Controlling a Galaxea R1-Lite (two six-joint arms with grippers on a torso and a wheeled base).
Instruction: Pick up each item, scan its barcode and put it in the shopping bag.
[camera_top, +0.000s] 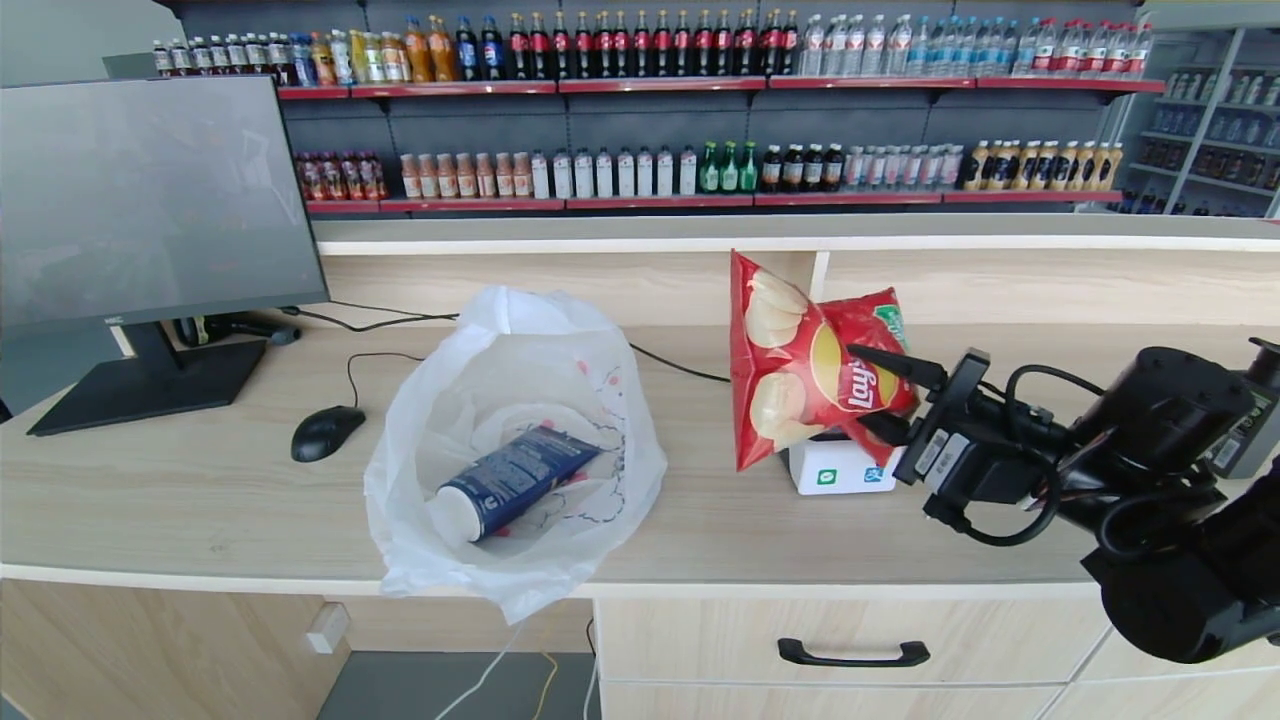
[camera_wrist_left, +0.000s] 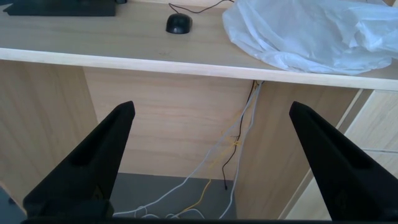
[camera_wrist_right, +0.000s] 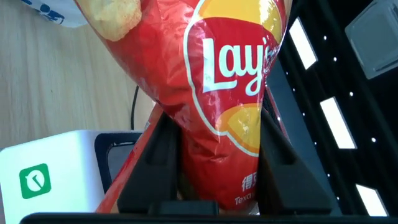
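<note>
Right now the right pincer (camera_top: 862, 388) clamps the chips (camera_top: 790, 360) upright just above the scanner (camera_top: 835, 467) on the surface (camera_top: 200, 500), so scanning seems in hand and bagging is left. One tube (camera_top: 515, 480) already lies in the bag (camera_top: 520, 330). The left pincer (camera_wrist_left: 211, 107) hangs open in front of the surface edge.

This is a small shop, seen from behind its checkout counter (camera_top: 200, 500). Across the top of the frame run red-edged shelves (camera_top: 660, 86) packed with rows of bottled drinks (camera_top: 620, 45), and at the upper right stands another rack (camera_top: 1200, 130) of bottles. At the upper left a monitor (camera_top: 150, 200) sits on the pale wood counter, with a mouse (camera_top: 326, 432) below it. In the middle lies an open plastic shopping bag (camera_top: 520, 400), and right of centre a small white payment-code box (camera_top: 840, 468). A drawer (camera_top: 850, 625) with a black handle fronts the counter at the bottom.
</note>
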